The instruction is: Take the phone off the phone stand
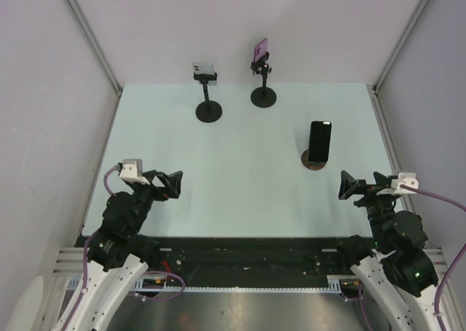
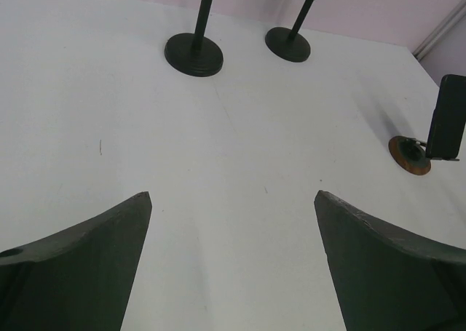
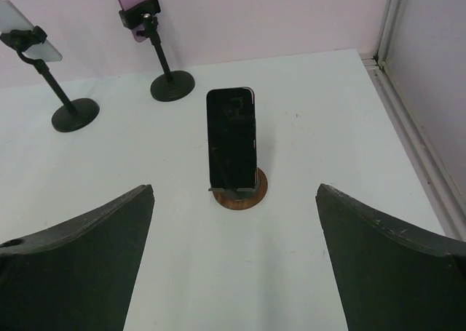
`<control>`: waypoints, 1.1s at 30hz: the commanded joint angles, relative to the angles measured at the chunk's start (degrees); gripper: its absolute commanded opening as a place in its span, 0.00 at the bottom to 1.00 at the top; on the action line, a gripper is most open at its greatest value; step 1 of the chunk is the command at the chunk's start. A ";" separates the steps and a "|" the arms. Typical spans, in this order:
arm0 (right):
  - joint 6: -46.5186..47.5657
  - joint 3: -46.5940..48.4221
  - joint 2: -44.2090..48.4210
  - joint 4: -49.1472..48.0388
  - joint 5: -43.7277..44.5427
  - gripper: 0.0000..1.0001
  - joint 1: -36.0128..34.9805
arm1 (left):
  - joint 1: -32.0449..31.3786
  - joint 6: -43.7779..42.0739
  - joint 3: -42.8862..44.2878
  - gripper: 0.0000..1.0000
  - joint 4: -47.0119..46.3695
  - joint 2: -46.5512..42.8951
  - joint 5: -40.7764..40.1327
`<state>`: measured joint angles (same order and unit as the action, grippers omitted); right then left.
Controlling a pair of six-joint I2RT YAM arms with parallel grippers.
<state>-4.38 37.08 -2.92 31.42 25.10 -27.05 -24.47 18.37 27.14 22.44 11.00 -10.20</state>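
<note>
Near the right edge of the tabletop (image 1: pixel 240 171), upright on its stand (image 3: pixel 246 200): the phone (image 3: pixel 231 138). Spread wide, holding nothing: left fingers (image 2: pixel 73 273) and right fingers (image 3: pixel 73 265), both near the front edge.

Lab enclosure: plain walls (image 1: pixel 218 25), aluminium posts (image 1: pixel 91 40), white table (image 1: pixel 240 193).

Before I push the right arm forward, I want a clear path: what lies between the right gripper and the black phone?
Only bare table lies between right gripper and black phone; the right wrist and top views both show it.
</note>
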 commanded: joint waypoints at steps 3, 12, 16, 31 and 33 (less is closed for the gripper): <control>0.34 0.45 -3.14 -2.33 0.21 1.00 0.77 | 0.30 -0.62 2.04 1.00 -0.99 -1.34 0.62; -0.36 5.45 -15.79 0.66 -4.27 1.00 0.77 | 0.30 0.44 2.48 1.00 -1.08 0.15 0.27; 0.25 8.00 -25.88 0.57 -4.27 1.00 0.86 | 0.30 -2.10 3.97 1.00 -2.57 3.14 -1.40; -7.99 21.63 -59.65 1.90 -3.45 1.00 7.08 | 0.30 -8.53 8.55 1.00 -4.77 11.67 5.27; -9.76 21.72 -61.32 -0.47 -5.93 1.00 9.19 | 0.30 -8.18 8.20 1.00 -4.77 10.88 6.06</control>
<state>-9.34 55.88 -62.17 33.82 24.34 -21.74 -24.47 11.94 33.01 19.79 23.00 -7.44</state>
